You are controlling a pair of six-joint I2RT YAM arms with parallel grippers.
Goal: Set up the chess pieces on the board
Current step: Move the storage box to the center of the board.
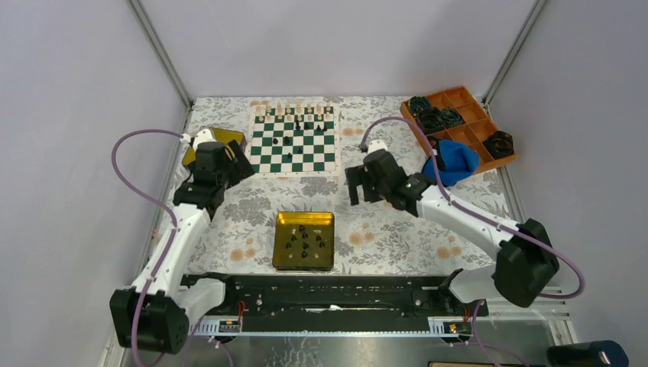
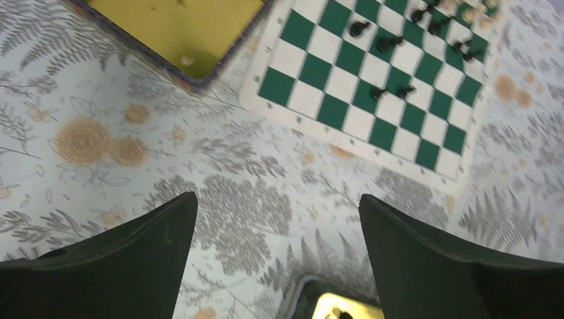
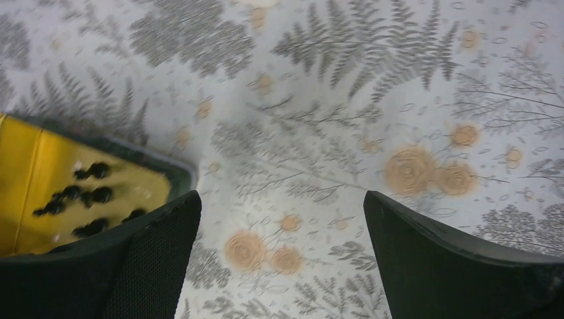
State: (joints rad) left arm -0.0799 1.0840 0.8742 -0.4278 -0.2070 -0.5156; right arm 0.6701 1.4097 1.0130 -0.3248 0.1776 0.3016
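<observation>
So: L gripper (image 2: 278, 206) & R gripper (image 3: 279, 203) both wide, empty, over bench (image 1: 367, 229); some chess pcs (image 2: 359, 28) on board (image 2: 306, 100), more black ones in gold tin (image 1: 304, 215) nearby.

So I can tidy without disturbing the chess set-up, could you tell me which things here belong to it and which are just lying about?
Job: board, chess pieces on it, black pieces in the near gold tin.
Lying about: orange tray, black rings, blue object, second gold tin.
</observation>
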